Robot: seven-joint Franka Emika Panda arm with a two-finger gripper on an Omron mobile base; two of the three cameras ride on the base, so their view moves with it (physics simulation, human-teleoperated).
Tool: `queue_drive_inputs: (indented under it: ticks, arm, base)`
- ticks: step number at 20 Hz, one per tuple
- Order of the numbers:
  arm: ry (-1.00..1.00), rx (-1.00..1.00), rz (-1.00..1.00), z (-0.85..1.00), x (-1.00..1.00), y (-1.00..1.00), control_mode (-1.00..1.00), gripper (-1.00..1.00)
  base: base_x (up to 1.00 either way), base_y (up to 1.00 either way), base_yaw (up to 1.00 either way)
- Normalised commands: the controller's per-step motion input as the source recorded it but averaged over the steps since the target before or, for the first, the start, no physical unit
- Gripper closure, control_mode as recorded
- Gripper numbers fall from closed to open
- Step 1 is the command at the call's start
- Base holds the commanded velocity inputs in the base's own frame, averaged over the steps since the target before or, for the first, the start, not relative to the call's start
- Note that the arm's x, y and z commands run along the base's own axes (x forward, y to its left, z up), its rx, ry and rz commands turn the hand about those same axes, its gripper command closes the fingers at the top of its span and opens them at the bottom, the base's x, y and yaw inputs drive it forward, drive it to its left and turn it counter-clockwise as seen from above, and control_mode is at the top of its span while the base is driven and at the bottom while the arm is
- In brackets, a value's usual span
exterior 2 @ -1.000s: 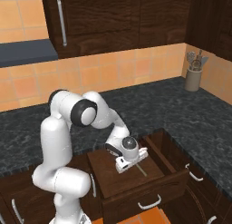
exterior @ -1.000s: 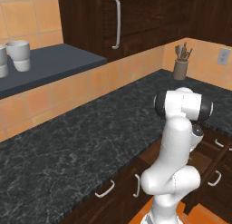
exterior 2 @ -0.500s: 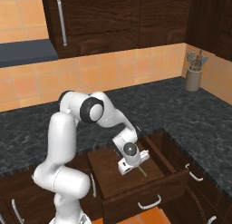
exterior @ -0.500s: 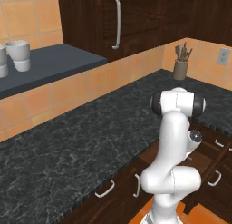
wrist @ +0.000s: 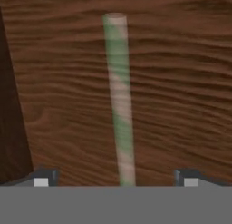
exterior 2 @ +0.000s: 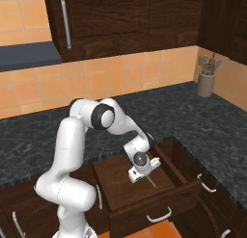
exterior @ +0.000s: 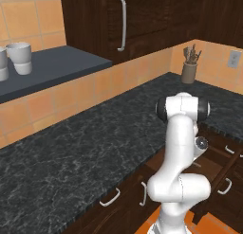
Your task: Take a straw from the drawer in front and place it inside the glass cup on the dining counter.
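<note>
Claw (wrist: 116, 181) tips barely visible, straw (wrist: 120, 100) cropped

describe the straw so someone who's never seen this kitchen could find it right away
Below the black speckled worktop, one wooden drawer is pulled open under the gripper. On its bare floor lies the straw, a thin stick striped green and white, the only pale thing against the dark wood.

A straw (wrist: 120, 100) banded in green and pale cream lies on the dark brown, wavy-grained floor of the open drawer (exterior 2: 124, 180). The counter (exterior: 95, 138) is black stone veined with grey, under orange wall tiles (exterior 2: 144, 73). Two white-grey mugs (exterior: 19, 58) stand on a slate-grey shelf (exterior: 52, 69); the arm (exterior 2: 72, 150) is white with dark joints.
</note>
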Motion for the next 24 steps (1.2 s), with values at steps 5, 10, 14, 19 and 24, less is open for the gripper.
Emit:
queue_drive_inputs:
  ticks: [5, 10, 14, 19, 24]
  arm:
    - [0.0, 0.03, 0.01, -0.4, 0.42, -0.38, -1.0, -1.0]
    - [0.09, 0.06, 0.0, -0.69, 0.1, -0.5, -1.0, -1.0]
    - [0.08, 0.08, 0.0, -0.78, 0.0, -0.66, -1.0, 1.0]
    - [0.02, 0.11, 0.0, -0.68, 0.0, -0.78, -1.0, 1.0]
    - [-0.12, 0.03, 0.0, -0.74, -0.2, -0.68, -1.0, 1.0]
  base:
    - [0.0, 0.0, 0.0]
    - [0.0, 0.0, 0.0]
    - [0.0, 0.0, 0.0]
    - [0.0, 0.0, 0.0]
    - [0.0, 0.0, 0.0]
